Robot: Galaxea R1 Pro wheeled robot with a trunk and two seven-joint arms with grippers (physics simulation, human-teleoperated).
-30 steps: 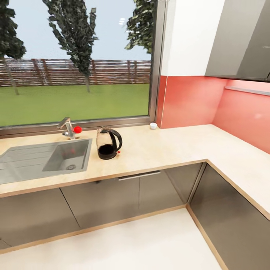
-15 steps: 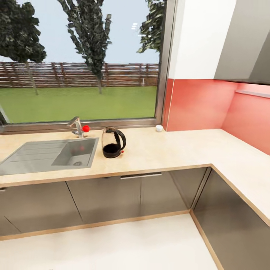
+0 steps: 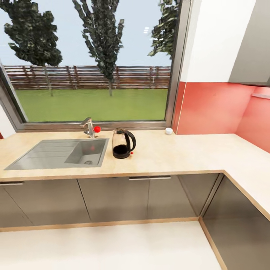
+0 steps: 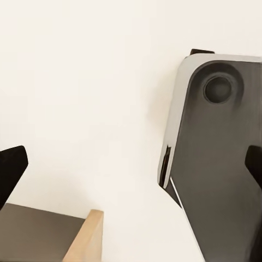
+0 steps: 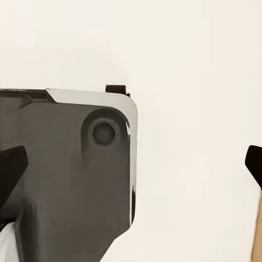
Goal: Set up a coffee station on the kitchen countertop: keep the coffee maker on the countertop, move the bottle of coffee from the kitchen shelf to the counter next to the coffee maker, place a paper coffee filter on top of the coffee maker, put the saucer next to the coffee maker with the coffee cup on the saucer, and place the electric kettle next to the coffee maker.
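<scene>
since the earlier frames the whole head view has shifted: the camera has swung left and drawn back, so the kettle sits further right in frame. the things themselves have not moved.

nearest, both wrist views look down at pale floor [image 4: 82,82] and the robot's dark base [image 5: 60,180]. left claw [image 4: 134,164]: fingertips at opposite edges of the view, spread wide, nothing held. right claw [image 5: 134,164]: likewise wide and empty.

beyond, grey cabinet fronts [image 3: 112,198] carry the countertop [image 3: 180,157]. on it stands the electric kettle [image 3: 123,144], upright, just beside the sink [image 3: 56,153]. behind the sink is the tap [image 3: 89,127]. a small white cup-like item [image 3: 169,131] rests near the red backsplash [image 3: 213,108]; its identity is uncertain.

risk: the base runs close to a cabinet edge [image 4: 87,237]; further turning may strike it. the kettle's round glass body may slip in a shallow grasp.
</scene>
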